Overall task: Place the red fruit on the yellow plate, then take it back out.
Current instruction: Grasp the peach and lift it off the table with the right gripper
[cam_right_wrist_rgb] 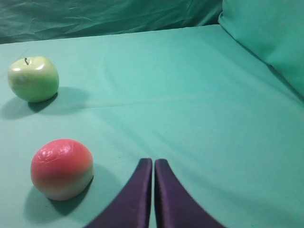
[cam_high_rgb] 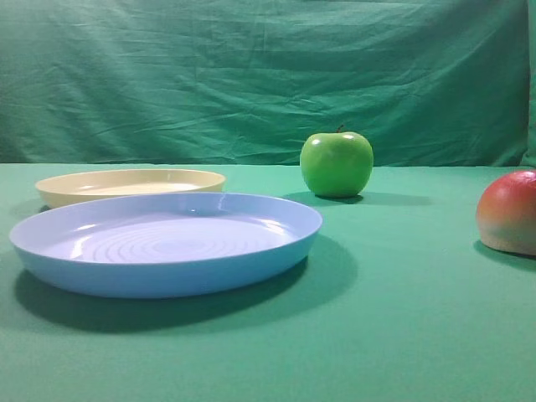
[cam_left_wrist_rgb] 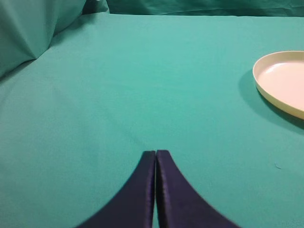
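Observation:
The red fruit (cam_high_rgb: 509, 211), red on top and pale below, rests on the green cloth at the right edge of the high view. In the right wrist view the red fruit (cam_right_wrist_rgb: 61, 168) lies left of my right gripper (cam_right_wrist_rgb: 153, 162), which is shut and empty, apart from the fruit. The yellow plate (cam_high_rgb: 130, 185) sits at the back left, empty. In the left wrist view the yellow plate (cam_left_wrist_rgb: 282, 81) is at the far right, well away from my shut, empty left gripper (cam_left_wrist_rgb: 155, 153). Neither gripper shows in the high view.
A large light-blue plate (cam_high_rgb: 167, 243) stands in front of the yellow plate. A glossy green apple (cam_high_rgb: 337, 163) sits behind the middle, and the green apple (cam_right_wrist_rgb: 33, 78) is beyond the red fruit in the right wrist view. A green cloth backdrop (cam_high_rgb: 268, 75) closes the rear.

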You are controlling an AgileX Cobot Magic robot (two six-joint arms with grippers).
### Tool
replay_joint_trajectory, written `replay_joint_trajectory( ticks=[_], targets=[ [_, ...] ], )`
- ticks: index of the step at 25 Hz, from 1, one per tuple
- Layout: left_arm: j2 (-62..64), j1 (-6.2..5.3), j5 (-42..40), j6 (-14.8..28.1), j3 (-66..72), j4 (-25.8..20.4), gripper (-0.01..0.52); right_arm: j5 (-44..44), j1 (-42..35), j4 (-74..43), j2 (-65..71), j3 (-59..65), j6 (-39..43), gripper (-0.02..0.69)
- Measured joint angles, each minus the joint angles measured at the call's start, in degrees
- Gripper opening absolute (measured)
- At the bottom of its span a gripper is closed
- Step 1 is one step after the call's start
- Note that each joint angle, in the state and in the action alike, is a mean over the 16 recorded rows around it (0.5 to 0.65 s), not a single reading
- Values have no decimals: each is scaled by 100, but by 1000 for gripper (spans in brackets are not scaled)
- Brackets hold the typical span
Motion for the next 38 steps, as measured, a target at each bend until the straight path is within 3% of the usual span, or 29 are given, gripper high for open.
replay_joint_trajectory(
  ticks=[27,38],
  targets=[
    [0,0,0,0,0,0,0,127,0,37,0,-65,0,0],
    [0,0,0,0,0,0,0,927,0,381,439,-1344,7,0]
  ],
)
